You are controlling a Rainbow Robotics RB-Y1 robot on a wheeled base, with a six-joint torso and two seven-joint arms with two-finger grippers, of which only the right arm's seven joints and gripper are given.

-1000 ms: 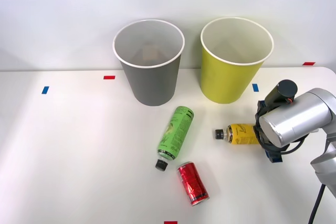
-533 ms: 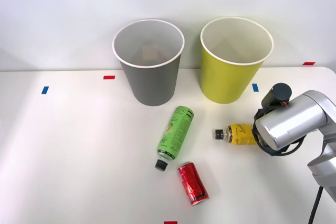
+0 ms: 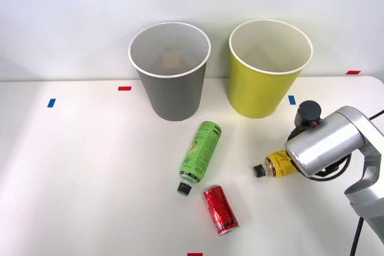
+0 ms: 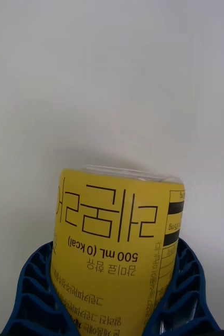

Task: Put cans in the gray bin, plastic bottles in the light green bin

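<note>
Right now the right gripper (image 4: 112, 315) is clamped on the yellow-label bottle (image 3: 278, 163), its blue ribbed fingers (image 4: 35, 294) pressed against both sides of the label in the wrist view. From the front, the bottle sticks out of the silver wrist housing toward the robot's left, its black cap tilted slightly down and close over the white table (image 3: 78, 172); whether the cap touches the table cannot be told. Further to the left of the gripper, well apart from it, the green-label bottle (image 3: 200, 155) lies on its side on the table with its black cap pointing toward the robot. Just beside that cap, nearer the robot, the red can (image 3: 220, 209) lies on its side too. Beyond the gripper, toward the wall, the light green bin (image 3: 270, 70) stands upright, the closer of the two bins to the gripper. The gray bin (image 3: 170, 71) stands upright beside it, further to the left, past the green-label bottle. Both bins show white rims and white insides. Small red and blue tape marks (image 3: 124, 88) dot the table around them.
</note>
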